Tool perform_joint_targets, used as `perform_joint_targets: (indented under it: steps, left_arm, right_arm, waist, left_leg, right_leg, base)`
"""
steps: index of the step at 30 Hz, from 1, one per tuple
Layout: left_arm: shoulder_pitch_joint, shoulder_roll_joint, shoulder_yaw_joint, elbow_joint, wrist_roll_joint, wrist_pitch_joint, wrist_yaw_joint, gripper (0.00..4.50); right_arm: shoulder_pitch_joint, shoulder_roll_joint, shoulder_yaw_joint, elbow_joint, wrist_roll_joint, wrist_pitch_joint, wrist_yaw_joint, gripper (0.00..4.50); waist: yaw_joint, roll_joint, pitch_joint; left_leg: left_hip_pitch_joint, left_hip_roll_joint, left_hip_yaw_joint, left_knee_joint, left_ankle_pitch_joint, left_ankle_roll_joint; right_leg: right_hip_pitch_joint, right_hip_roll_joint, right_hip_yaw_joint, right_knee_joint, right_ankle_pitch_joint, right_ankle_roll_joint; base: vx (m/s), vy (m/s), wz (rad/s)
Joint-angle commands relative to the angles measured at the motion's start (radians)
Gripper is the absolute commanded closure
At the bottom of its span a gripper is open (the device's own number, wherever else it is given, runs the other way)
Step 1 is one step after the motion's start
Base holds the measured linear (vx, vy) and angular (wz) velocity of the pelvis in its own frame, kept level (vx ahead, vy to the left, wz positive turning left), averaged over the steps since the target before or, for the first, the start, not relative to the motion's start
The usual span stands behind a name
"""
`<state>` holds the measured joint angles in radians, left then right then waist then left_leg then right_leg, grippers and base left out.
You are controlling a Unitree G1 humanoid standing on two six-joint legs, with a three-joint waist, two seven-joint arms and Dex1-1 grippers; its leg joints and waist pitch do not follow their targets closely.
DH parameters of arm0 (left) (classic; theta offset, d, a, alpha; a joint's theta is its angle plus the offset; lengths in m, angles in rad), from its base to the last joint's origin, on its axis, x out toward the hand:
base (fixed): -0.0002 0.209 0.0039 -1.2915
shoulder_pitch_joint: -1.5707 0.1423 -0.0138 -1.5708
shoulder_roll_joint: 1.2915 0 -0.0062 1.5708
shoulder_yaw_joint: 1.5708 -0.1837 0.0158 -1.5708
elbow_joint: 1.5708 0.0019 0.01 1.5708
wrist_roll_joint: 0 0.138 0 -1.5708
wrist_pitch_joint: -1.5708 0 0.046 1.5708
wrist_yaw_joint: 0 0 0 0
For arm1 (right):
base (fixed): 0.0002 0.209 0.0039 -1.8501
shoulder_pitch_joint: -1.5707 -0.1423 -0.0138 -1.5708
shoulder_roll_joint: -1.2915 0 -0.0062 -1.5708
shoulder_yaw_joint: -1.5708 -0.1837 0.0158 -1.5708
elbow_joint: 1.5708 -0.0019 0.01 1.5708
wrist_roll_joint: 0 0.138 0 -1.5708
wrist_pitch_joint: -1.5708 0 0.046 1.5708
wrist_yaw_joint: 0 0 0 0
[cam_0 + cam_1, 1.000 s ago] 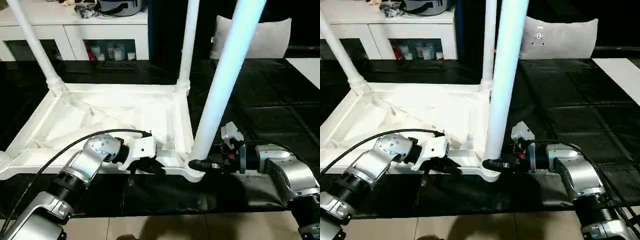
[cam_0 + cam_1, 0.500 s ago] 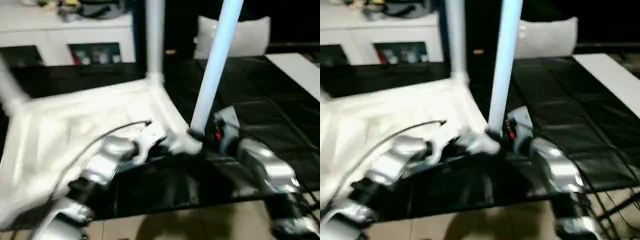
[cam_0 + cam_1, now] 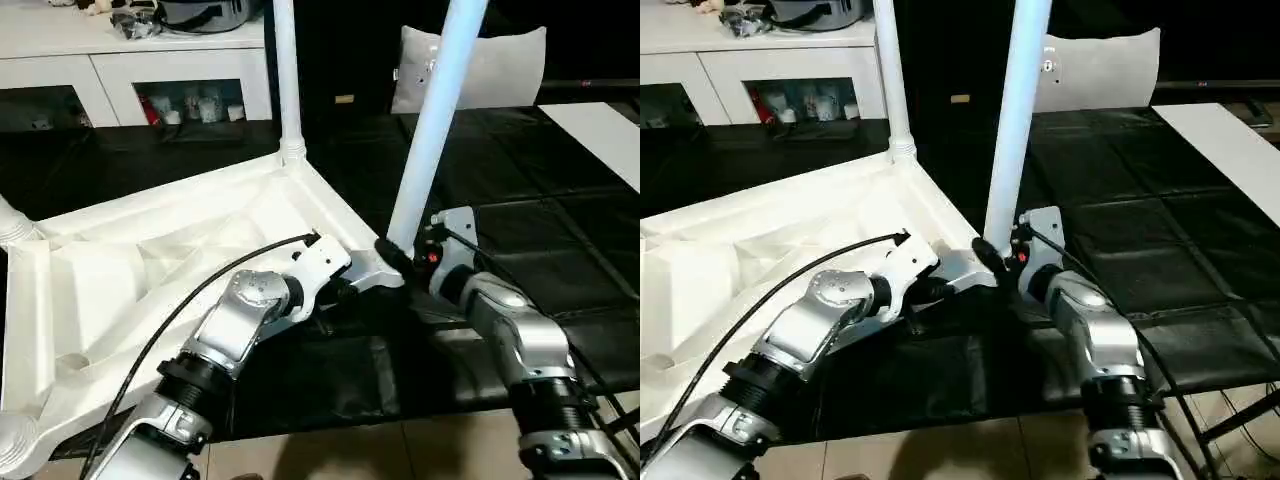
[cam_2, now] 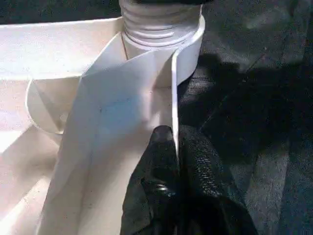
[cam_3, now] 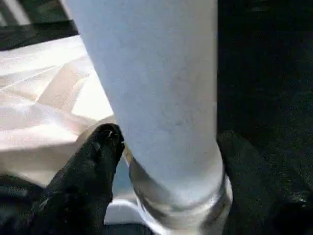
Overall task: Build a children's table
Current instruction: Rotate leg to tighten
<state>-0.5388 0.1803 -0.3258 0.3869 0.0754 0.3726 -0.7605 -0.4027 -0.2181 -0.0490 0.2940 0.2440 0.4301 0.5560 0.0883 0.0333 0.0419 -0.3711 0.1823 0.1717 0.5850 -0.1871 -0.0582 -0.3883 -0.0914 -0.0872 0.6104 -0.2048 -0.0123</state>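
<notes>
The white table top (image 3: 150, 270) lies upside down on the black mat, ribbed underside up, turned at an angle to me. One leg (image 3: 285, 80) stands in the far corner socket. A second leg (image 3: 432, 130) stands in the near right corner socket (image 4: 161, 34). My left gripper (image 3: 335, 290) is shut on the top's rim wall just beside that socket, its fingers (image 4: 161, 147) pinching the thin edge. My right gripper (image 3: 395, 250) is shut on the base of the second leg (image 5: 156, 98), one finger on each side. Two more corner sockets (image 3: 12, 228) show at the left.
A white cabinet with glass doors (image 3: 150, 70) stands at the back left, a grey cushion (image 3: 500, 65) at the back right. The black mat (image 3: 560, 200) reaches right to a white board (image 3: 600, 120). Tiled floor (image 3: 400, 450) begins at the mat's near edge.
The table top has swung round on the mat with both grippers holding on: its near right corner moved away from me and the left side came nearer. The camera also shifted.
</notes>
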Motion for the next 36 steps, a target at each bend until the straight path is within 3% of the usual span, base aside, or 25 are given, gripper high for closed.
perform_joint_targets:
  steps: [1, 6, 7, 8, 12, 14, 17, 23, 27, 29, 36]
  left_arm:
    - [-0.009, 0.017, 0.010, -0.019, -0.006, -0.073, -0.032, 4.50]
    - [0.012, 0.083, -0.032, -0.007, -0.018, -0.159, -0.159, 4.50]
    - [0.016, 0.090, -0.037, -0.010, -0.022, -0.164, -0.178, 4.50]
    - [0.020, 0.101, -0.044, -0.014, -0.030, -0.178, -0.206, 4.50]
    - [0.028, 0.152, -0.070, -0.014, -0.039, -0.237, -0.302, 4.50]
    - [0.028, 0.172, -0.077, -0.011, -0.042, -0.261, -0.341, 4.50]
    - [0.027, 0.200, -0.080, -0.014, -0.053, -0.279, -0.404, 4.50]
    - [0.027, 0.242, -0.097, -0.046, -0.087, -0.284, -0.512, 4.50]
    - [0.013, 0.239, -0.082, -0.002, -0.084, -0.318, -0.499, 4.50]
    - [0.008, 0.242, -0.077, 0.012, -0.083, -0.324, -0.498, 4.50]
    - [0.008, 0.247, -0.071, 0.017, -0.090, -0.322, -0.512, 4.50]
  right_arm:
    - [0.011, -0.017, 0.004, -0.012, 0.020, -0.001, 0.052, 0.71]
    - [0.037, -0.099, 0.039, -0.057, 0.045, -0.002, 0.221, 0.26]
    - [0.038, -0.110, 0.043, -0.060, 0.049, 0.000, 0.239, 0.23]
    - [0.039, -0.126, 0.053, -0.063, 0.051, -0.004, 0.268, 0.11]
    - [0.040, -0.184, 0.090, -0.071, 0.044, -0.038, 0.374, 0.11]
    - [0.043, -0.210, 0.097, -0.079, 0.060, -0.048, 0.443, 0.11]
    - [0.055, -0.255, 0.122, -0.096, 0.060, -0.082, 0.533, 0.37]
    - [0.061, -0.308, 0.169, -0.118, 0.081, -0.063, 0.659, 0.82]
    - [0.060, -0.321, 0.181, -0.112, 0.076, -0.077, 0.692, 1.25]
    - [0.061, -0.324, 0.181, -0.113, 0.079, -0.077, 0.700, 1.25]
    - [0.071, -0.331, 0.192, -0.126, 0.094, -0.067, 0.726, 1.94]
  waist:
    - [0.005, -0.008, -0.059]
    - [0.007, -0.008, -0.062]
    - [0.007, -0.014, -0.062]
    - [0.009, -0.010, -0.062]
    - [0.017, -0.009, -0.059]
    - [0.023, -0.013, -0.058]
    - [0.032, -0.014, -0.058]
    - [0.039, -0.014, -0.059]
    - [0.046, -0.015, -0.060]
    - [0.050, -0.018, -0.060]
    - [0.050, -0.018, -0.060]
  left_leg:
    - [0.005, 0.044, -0.013, -0.063, -0.128, 0.060]
    - [0.004, 0.046, -0.014, -0.060, -0.111, 0.072]
    - [0.003, 0.045, -0.013, -0.060, -0.109, 0.076]
    - [0.004, 0.047, -0.013, -0.060, -0.105, 0.081]
    - [0.010, 0.049, -0.010, -0.061, -0.143, 0.071]
    - [0.010, 0.050, -0.011, -0.063, -0.155, 0.067]
    - [0.010, 0.053, -0.010, -0.063, -0.157, 0.065]
    - [0.008, 0.053, -0.010, -0.062, -0.140, 0.073]
    - [0.008, 0.053, -0.010, -0.060, -0.137, 0.074]
    - [0.009, 0.053, -0.010, -0.059, -0.134, 0.073]
    - [0.009, 0.053, -0.010, -0.060, -0.145, 0.065]
  right_leg:
    - [0.053, -0.064, 0.051, -0.073, -0.097, -0.202]
    - [0.055, -0.065, 0.050, -0.066, -0.059, -0.210]
    - [0.056, -0.065, 0.050, -0.067, -0.057, -0.213]
    - [0.055, -0.066, 0.051, -0.064, -0.051, -0.217]
    - [0.048, -0.066, 0.052, -0.068, -0.098, -0.225]
    - [0.049, -0.067, 0.052, -0.069, -0.125, -0.218]
    - [0.048, -0.067, 0.053, -0.068, -0.130, -0.211]
    - [0.048, -0.069, 0.052, -0.064, -0.115, -0.224]
    - [0.048, -0.068, 0.052, -0.063, -0.110, -0.227]
    - [0.048, -0.069, 0.052, -0.063, -0.114, -0.223]
    - [0.047, -0.069, 0.052, -0.066, -0.153, -0.212]
  base:
    - [0.000, 0.000, 0.00]
    - [0.000, 0.000, 0.00]
    - [0.000, 0.000, 0.00]
    - [0.000, 0.000, 0.00]
    - [0.000, 0.000, 0.00]
    - [0.000, 0.000, 0.00]
    - [0.000, 0.000, 0.00]
    - [0.000, 0.000, 0.00]
    - [0.000, 0.000, 0.00]
    - [0.000, 0.000, 0.00]
    - [0.000, 0.000, 0.00]
